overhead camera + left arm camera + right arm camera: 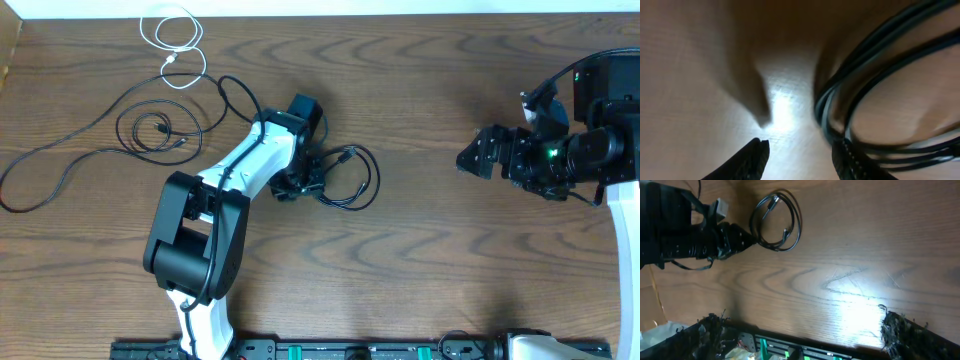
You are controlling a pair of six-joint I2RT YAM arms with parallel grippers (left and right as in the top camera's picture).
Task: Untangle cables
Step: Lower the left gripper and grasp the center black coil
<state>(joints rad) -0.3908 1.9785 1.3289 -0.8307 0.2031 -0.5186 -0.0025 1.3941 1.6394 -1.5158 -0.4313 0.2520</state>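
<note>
My left gripper (800, 147), half-open over bare table (700, 75), should shift toward the frame's right to straddle the black cable coil (875, 95).

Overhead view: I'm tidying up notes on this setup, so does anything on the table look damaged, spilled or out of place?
Nothing spilled or damaged. The only mess is the long thin black cable trailing in loose curves across the left of the wooden table, crossing the coiled thin white cable near the far edge.

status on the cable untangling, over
Left claw low, jaws apart beside small coiled black cable, no grip. Right claw wide open, empty. Nothing in the way.
</note>
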